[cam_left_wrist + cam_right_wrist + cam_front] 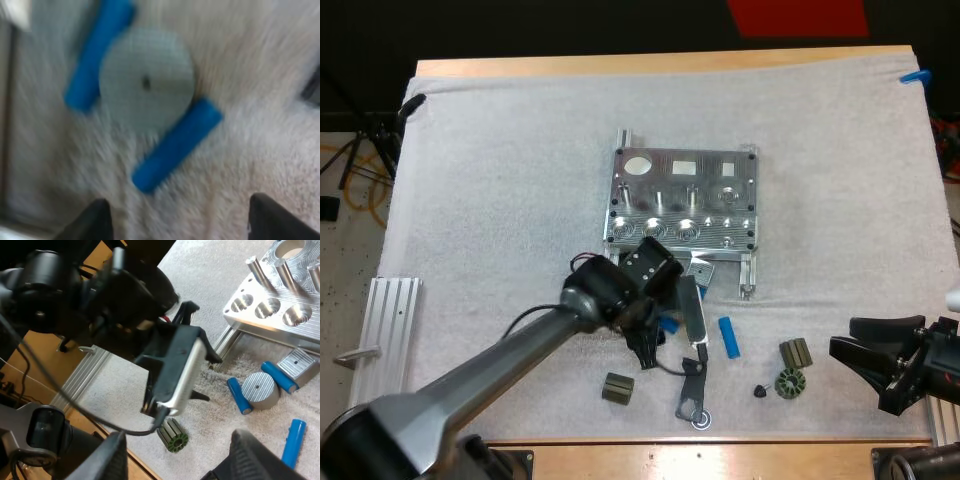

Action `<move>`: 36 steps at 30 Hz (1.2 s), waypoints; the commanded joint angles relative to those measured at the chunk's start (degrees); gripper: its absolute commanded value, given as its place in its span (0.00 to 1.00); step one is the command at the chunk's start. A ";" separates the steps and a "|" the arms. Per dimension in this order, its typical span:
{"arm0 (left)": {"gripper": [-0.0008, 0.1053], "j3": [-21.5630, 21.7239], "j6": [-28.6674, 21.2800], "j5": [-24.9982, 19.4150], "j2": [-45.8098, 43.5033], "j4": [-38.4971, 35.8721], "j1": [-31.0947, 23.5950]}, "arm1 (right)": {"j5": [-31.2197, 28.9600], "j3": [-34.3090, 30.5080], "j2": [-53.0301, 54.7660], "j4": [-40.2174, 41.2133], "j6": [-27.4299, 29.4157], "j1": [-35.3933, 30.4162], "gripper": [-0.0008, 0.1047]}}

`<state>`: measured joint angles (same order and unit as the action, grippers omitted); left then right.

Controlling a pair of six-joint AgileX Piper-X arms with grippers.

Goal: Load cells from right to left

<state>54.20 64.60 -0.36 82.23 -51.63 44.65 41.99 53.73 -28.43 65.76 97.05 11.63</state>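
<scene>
Spread left jaws hover over a blue cylinder beside a metal disc.

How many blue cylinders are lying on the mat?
3 blue cylinders: one and another flank the round metal disc below the left gripper; a third lies apart, toward the right gripper. The left arm may hide more.

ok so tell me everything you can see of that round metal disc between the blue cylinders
The disc is a short, thick puck of pale grey metal with a flat top and one small dark hole at its centre. It lies flat on the white mat in front of the metal fixture, near a square metal block. Two blue cylinders flank it, one on each side, against its rim or nearly so. The left gripper hovers open, clear of it.
</scene>
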 commanded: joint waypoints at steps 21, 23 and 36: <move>0.54 -4.54 -42.72 0.36 -1.03 4.26 -5.34 | 0.19 0.50 0.01 -0.38 0.89 0.08 0.45; 0.54 -4.52 -42.72 1.89 -1.03 5.38 -5.90 | 0.19 0.50 0.01 -0.38 0.89 0.08 0.45; 0.52 -4.52 -42.72 7.05 1.70 9.21 -5.99 | 0.19 0.50 0.01 -0.38 0.89 0.08 0.45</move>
<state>49.48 22.03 6.64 83.64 -42.75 38.62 41.99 53.73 -28.43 65.76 97.05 11.63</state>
